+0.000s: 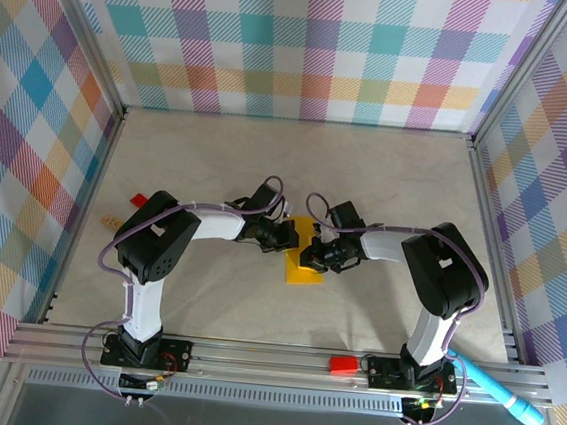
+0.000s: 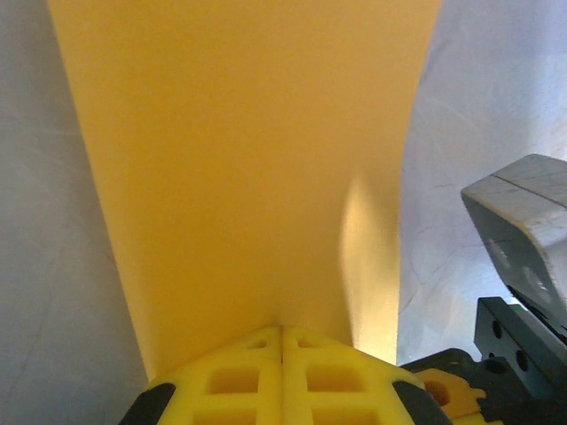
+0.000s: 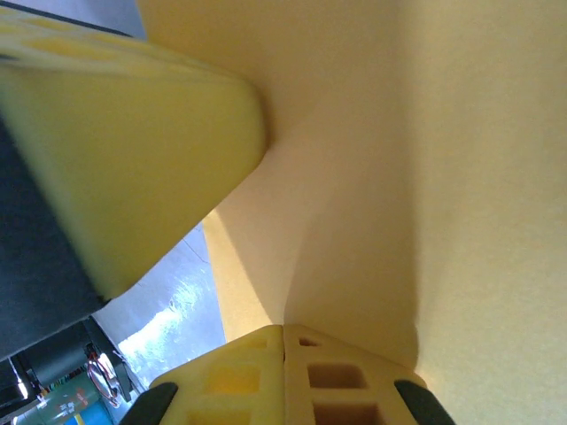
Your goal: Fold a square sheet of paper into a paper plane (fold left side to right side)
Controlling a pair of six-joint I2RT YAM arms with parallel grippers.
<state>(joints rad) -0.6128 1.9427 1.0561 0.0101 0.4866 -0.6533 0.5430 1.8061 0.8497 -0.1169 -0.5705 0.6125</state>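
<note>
Lying mid-table (image 1: 219, 156) between the two grippers: paper (image 1: 303, 273), a narrow strip, long axis running away from the bases, no pointed end visible. Left gripper (image 1: 283, 237) meets it from the left, right gripper (image 1: 319, 256) from the right, about equally near. Both are clenched, tips on the paper; whether either nips it cannot be told.

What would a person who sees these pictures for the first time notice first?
First comes the yellow-orange paper in the middle of the table, with the left gripper and the right gripper both shut, tips on it. After that, the bright checked walls around the table draw the eye.
</note>
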